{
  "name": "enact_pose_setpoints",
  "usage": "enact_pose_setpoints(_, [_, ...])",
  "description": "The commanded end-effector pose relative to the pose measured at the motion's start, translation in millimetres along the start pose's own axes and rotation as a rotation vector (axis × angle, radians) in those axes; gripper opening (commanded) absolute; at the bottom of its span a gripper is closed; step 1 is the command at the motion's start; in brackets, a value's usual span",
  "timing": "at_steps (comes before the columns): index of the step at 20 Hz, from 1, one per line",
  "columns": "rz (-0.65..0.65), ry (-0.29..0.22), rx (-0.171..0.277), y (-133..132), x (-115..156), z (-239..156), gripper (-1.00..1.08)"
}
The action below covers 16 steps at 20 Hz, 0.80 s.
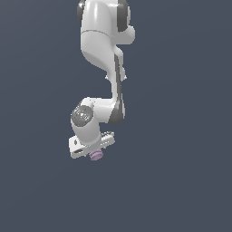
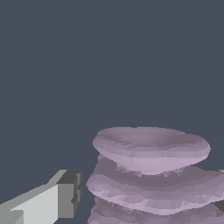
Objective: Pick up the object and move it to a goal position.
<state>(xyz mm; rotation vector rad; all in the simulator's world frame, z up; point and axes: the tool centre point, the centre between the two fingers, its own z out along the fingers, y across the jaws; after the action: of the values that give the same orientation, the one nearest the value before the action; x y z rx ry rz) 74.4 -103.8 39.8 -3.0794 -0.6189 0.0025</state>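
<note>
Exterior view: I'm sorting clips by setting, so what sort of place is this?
Likely a bare simulator scene, not a real room: a flat slate backdrop with no visible table, a smooth rendered arm, and a faceted purple ribbed object at its gripper.

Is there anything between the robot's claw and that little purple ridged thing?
Nothing: in the wrist view the purple ribbed cylinder sits right beside a grey finger pad, with only bare background showing.
</note>
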Motion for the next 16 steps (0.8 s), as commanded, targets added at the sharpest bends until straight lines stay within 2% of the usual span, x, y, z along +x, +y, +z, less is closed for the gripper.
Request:
enact_pose_setpoints(1, [0.000, 0.001, -0.001, 0, 1, -1, -1.00])
enact_pose_setpoints(12, [0.000, 0.001, -0.001, 1, 1, -1, -1.00])
enact_pose_setpoints(16, [0.000, 0.001, -0.001, 12, -3, -6, -1.00])
